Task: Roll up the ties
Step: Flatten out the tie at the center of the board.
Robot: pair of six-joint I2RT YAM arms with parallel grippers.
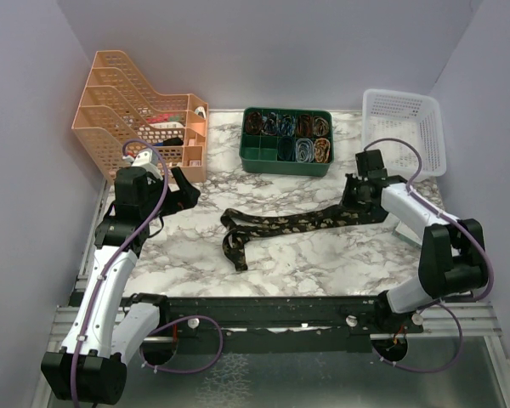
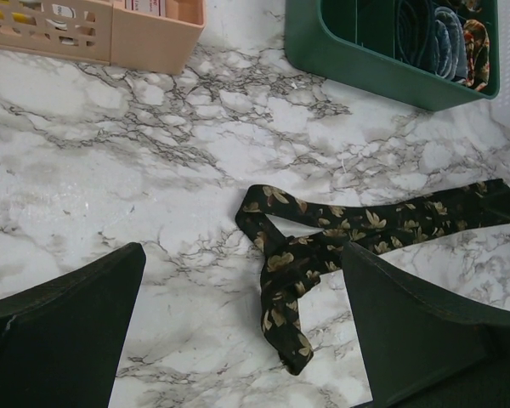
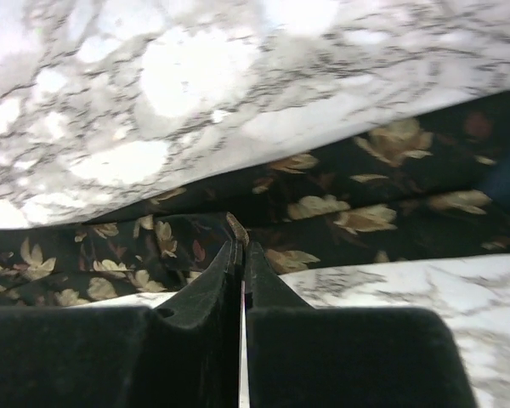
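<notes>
The tie (image 1: 280, 225) is black with tan-gold flecks and lies across the middle of the marble table, its narrow end folded into a loop on the left. My right gripper (image 1: 357, 200) is down at the tie's right end. In the right wrist view the gripper (image 3: 240, 246) is shut, pinching a fold of the tie (image 3: 340, 208) at its tips. My left gripper (image 1: 183, 191) hovers open and empty to the left of the tie. In the left wrist view the gripper (image 2: 242, 255) has wide-apart fingers, with the tie's looped end (image 2: 323, 238) between and ahead of them.
A green tray (image 1: 280, 163) holding rolled ties stands at the back centre and also shows in the left wrist view (image 2: 365, 59). An orange file rack (image 1: 136, 110) stands at the back left. A white basket (image 1: 404, 127) stands at the back right.
</notes>
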